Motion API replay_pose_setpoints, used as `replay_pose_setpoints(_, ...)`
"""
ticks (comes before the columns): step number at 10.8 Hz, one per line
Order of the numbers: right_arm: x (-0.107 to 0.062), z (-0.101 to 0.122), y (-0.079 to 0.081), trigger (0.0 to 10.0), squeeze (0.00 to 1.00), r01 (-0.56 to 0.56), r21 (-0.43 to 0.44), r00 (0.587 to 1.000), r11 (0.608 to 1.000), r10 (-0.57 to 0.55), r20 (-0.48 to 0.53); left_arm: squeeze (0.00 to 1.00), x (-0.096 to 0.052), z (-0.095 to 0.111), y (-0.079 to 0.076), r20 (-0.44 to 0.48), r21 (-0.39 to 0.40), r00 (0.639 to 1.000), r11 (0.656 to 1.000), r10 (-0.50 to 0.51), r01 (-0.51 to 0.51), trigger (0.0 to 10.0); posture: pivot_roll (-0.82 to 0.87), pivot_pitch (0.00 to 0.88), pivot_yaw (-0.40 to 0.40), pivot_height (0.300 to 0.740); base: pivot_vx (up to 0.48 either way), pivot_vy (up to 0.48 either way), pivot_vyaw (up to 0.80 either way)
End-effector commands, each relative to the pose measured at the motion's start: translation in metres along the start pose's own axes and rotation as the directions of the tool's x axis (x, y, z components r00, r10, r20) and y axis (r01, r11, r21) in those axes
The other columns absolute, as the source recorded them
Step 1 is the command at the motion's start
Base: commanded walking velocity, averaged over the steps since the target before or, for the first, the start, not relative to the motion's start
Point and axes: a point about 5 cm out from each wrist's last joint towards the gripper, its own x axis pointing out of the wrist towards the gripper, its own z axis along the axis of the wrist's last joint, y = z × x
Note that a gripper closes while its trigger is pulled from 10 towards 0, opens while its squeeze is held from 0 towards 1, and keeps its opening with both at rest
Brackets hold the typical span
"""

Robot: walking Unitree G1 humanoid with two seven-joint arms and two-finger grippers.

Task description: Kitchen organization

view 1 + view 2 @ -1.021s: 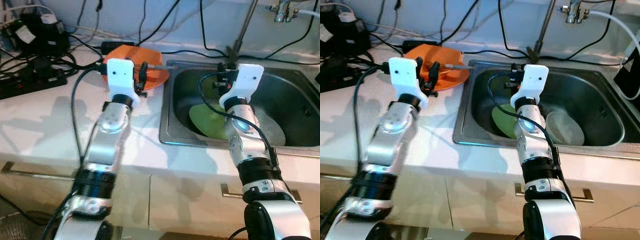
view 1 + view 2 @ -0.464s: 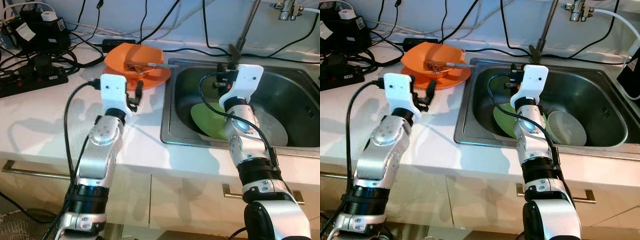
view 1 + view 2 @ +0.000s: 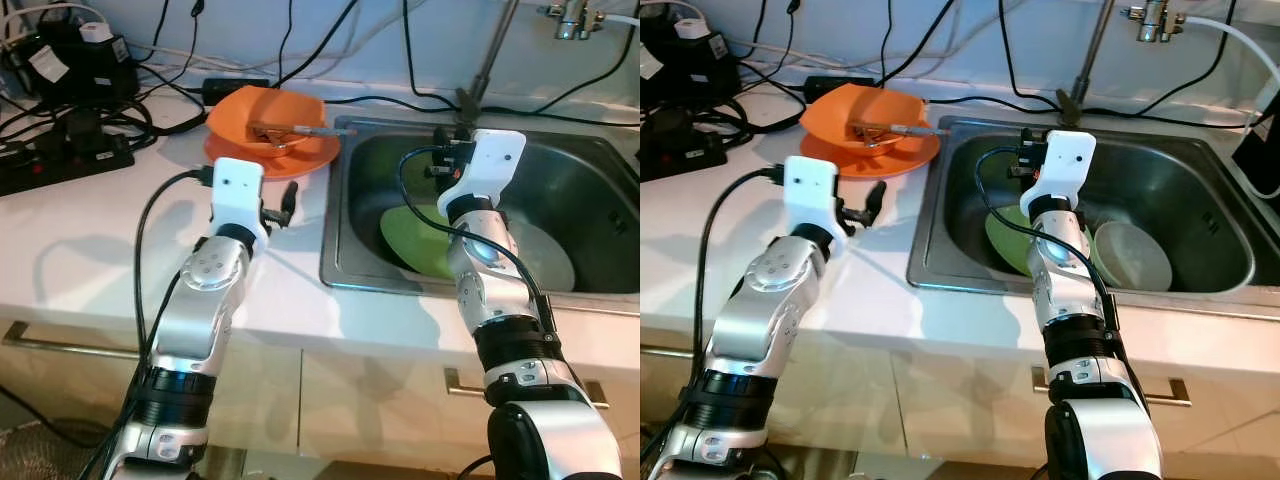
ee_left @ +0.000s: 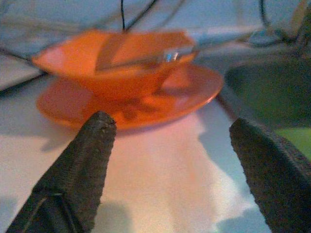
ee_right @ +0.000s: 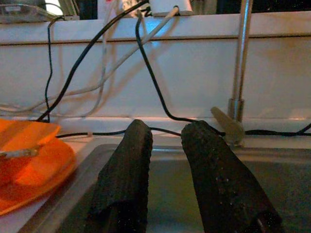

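Observation:
An orange bowl [image 3: 272, 112] sits on an orange plate [image 3: 310, 155] on the white counter, just left of the sink, with a metal utensil [image 3: 300, 129] lying in it. My left gripper [image 3: 278, 203] hovers over the counter a short way in front of the plate, open and empty; the left wrist view looks at the bowl [image 4: 121, 68] between the wide-spread fingers [image 4: 95, 145]. My right gripper [image 3: 446, 152] is held above the steel sink [image 3: 335, 240], shut with nothing in it. A green plate [image 3: 415, 235] and a grey dish [image 3: 545, 262] lie in the sink.
Black power strips and tangled cables [image 3: 70, 110] crowd the counter's back left. The faucet pipe [image 3: 490, 55] rises behind the sink. Bare counter [image 3: 90, 250] lies left of my left arm. Drawer handles [image 3: 70, 345] run below the counter's edge.
My left gripper has come down toward the counter. The right arm has not moved.

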Motion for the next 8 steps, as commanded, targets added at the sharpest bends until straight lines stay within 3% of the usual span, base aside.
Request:
replay_pose_setpoints(1, 0.001, 0.001, 0.000, 10.0, 0.00, 0.005, 0.013, 1.000, 1.000, -0.005, 0.003, 0.00, 0.005, 0.003, 0.001, -0.027, -0.028, 1.000, 1.000, -0.002, 0.001, 10.0, 0.15, 0.068, -0.025, 0.740, 0.000, 0.000, 0.00)
replay_pose_setpoints(4, 0.001, 0.001, 0.001, 10.0, 0.00, 0.007, 0.013, 1.000, 1.000, -0.007, 0.005, 0.00, 0.035, 0.012, 0.022, -0.118, -0.071, 0.993, 0.997, 0.009, -0.018, 10.0, 0.14, 0.057, -0.006, 0.740, 0.000, 0.000, 0.00)
replay_pose_setpoints(8, 0.000, 0.001, -0.002, 10.0, 0.00, 0.011, 0.009, 1.000, 1.000, -0.011, 0.008, 0.00, 0.053, 0.017, 0.030, -0.170, -0.113, 0.985, 0.993, 0.010, -0.030, 10.0, 0.13, 0.042, -0.004, 0.740, 0.000, 0.000, 0.00)
